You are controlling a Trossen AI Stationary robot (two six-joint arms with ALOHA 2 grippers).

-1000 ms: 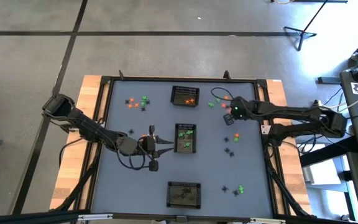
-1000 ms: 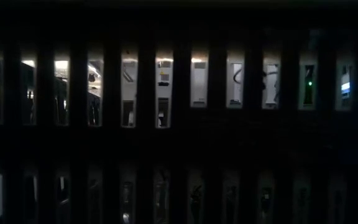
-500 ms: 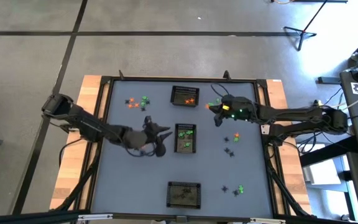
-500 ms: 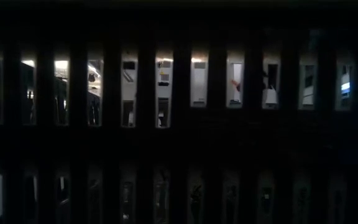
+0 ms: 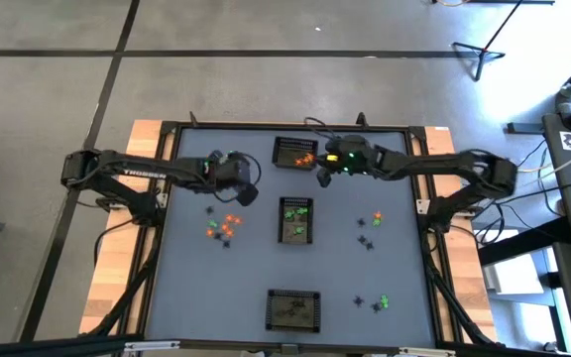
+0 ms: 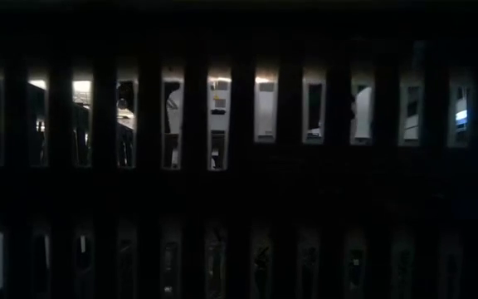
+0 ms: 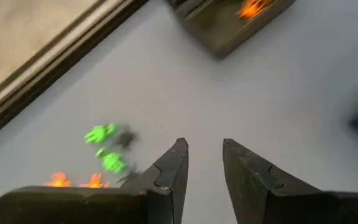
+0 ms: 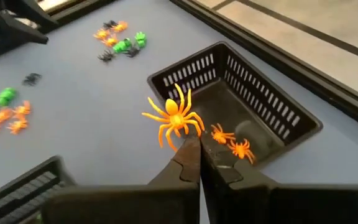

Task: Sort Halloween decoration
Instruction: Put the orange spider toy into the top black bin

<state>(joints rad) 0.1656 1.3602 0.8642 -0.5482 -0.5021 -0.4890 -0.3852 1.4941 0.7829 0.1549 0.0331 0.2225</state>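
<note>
While an orange plastic spider (image 8: 174,118) is pinched by the right gripper (image 8: 197,144) over the orange spiders' mesh basket (image 8: 289,122), release is judged next; the left gripper (image 7: 202,154), jaws parted and empty, hangs near loose green figures (image 7: 106,149).

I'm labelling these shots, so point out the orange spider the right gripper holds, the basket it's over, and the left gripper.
orange spider (image 8: 175,118): right wrist view, on its body.
orange basket (image 8: 263,102): right wrist view, on the slotted far wall.
left gripper (image 7: 205,165): left wrist view, midway between the fingertips.
</note>
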